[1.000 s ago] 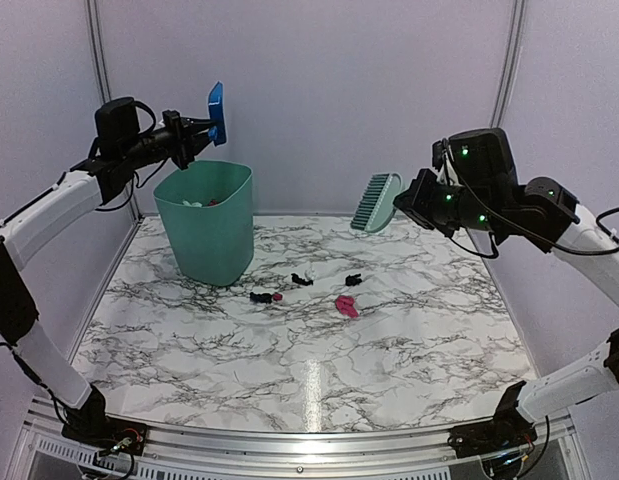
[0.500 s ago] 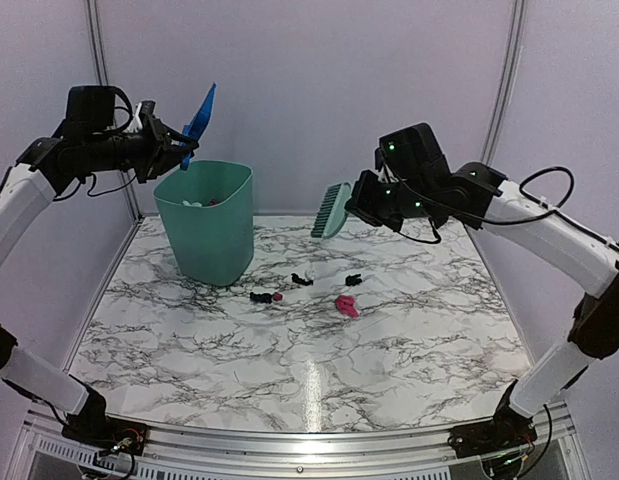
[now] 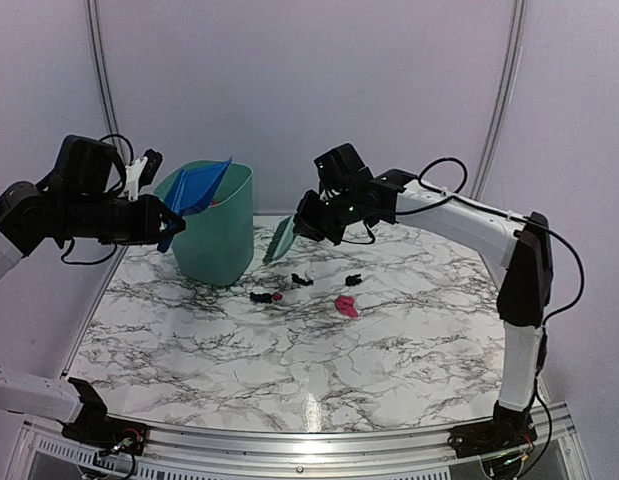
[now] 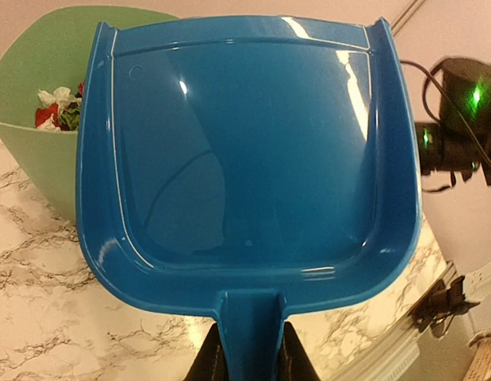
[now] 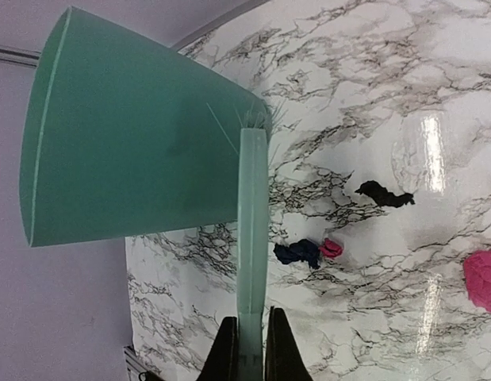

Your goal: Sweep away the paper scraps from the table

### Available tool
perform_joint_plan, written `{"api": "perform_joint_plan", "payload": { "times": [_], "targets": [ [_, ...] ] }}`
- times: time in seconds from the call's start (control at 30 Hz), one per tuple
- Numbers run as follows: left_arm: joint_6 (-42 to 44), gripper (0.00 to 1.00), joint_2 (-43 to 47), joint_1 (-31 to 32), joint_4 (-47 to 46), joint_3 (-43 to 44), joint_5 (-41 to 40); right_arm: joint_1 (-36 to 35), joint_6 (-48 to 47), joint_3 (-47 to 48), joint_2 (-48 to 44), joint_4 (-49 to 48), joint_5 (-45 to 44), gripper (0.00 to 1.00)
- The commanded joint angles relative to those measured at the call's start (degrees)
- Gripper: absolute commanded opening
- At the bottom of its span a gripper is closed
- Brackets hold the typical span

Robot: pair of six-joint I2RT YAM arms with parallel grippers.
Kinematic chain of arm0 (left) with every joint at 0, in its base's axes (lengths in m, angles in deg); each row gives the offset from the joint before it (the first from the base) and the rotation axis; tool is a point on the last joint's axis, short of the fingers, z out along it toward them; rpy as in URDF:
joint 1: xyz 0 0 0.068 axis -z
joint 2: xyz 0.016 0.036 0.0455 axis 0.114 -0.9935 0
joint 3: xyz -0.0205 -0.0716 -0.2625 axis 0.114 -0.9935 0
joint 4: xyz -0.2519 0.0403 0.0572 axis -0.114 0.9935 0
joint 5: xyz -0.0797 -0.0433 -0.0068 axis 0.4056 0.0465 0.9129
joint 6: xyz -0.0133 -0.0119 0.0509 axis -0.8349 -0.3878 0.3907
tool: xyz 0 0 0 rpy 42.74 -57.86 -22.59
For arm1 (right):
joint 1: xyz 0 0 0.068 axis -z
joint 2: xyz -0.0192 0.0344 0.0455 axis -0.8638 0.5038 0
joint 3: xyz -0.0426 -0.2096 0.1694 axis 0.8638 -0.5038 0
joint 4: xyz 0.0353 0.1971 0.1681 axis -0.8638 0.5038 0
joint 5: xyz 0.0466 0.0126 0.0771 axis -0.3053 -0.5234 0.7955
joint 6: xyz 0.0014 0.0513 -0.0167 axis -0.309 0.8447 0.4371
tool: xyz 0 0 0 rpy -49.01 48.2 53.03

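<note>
Several paper scraps lie mid-table: a pink one [image 3: 346, 306], black ones [image 3: 260, 297] [image 3: 353, 279] and a small magenta bit [image 3: 277, 296]; the right wrist view shows the pink [image 5: 483, 278], black [image 5: 384, 194] and dark blue with magenta [image 5: 307, 252] scraps. My left gripper [image 3: 161, 222] is shut on the handle of the blue dustpan [image 3: 194, 190] [image 4: 245, 151], held in the air by the bin. My right gripper [image 3: 307, 222] is shut on the handle of the mint-green hand brush [image 3: 280, 240] [image 5: 252, 230], held above the table [image 3: 389, 350] next to the bin.
A teal bin [image 3: 211, 225] stands at the back left of the table, with scraps inside it [image 4: 59, 107]. Metal rails [image 3: 289, 440] edge the table, and pale walls close it in on three sides.
My left arm has lowered the dustpan and tipped it flatter beside the bin rim. My right arm has swung left and down, bringing the brush close to the bin.
</note>
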Motion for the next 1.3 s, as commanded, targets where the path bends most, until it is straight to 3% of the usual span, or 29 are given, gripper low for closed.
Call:
{"api": "perform_joint_plan", "payload": {
  "times": [0.0,0.5,1.03,1.27],
  "targets": [
    [5.0,0.0,3.9,4.2,2.1,-4.9,-7.9,0.9,6.0,3.4,4.3,-2.6,5.7,0.0],
    [7.0,0.0,8.0,11.3,2.8,-15.6,-13.4,1.1,8.7,5.9,14.6,-2.7,11.5,0.0],
    [9.0,0.0,7.2,11.6,2.7,-19.5,-13.5,1.1,4.3,-10.4,-0.1,2.5,10.8,0.0],
    [9.6,0.0,7.4,11.6,2.6,-21.8,-13.5,1.2,-2.6,-6.3,-2.1,9.1,12.1,0.0]
  ]
}}
